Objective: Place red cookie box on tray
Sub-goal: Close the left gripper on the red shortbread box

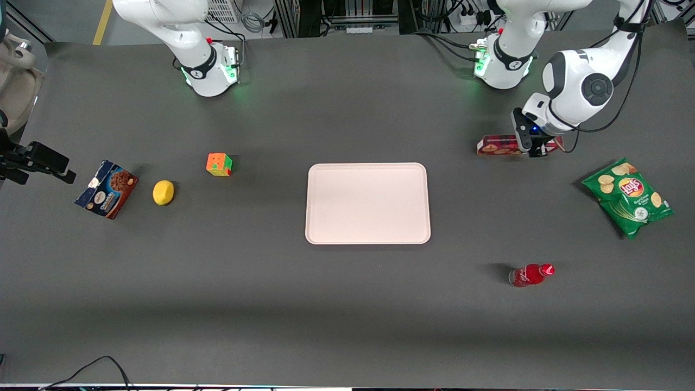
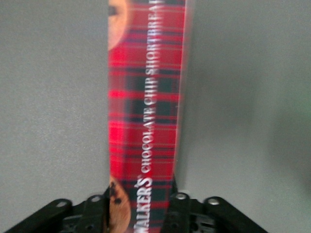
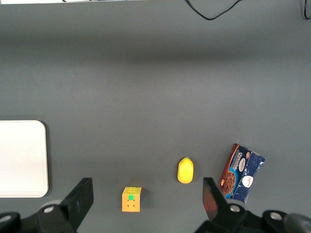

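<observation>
The gripper (image 1: 535,145) is positioned low over the red cookie box (image 1: 497,145), near one end of the carton. In the wrist view the fingers (image 2: 181,206) straddle the box (image 2: 146,121) across its narrow width, flush against both long sides, so the jaws appear clamped on it. Gripping across the slim dimension suits the limited finger span. The box seems to rest on the table (image 1: 347,304), well apart from the tray (image 1: 368,239), which lies toward the parked arm's end from the gripper.
</observation>
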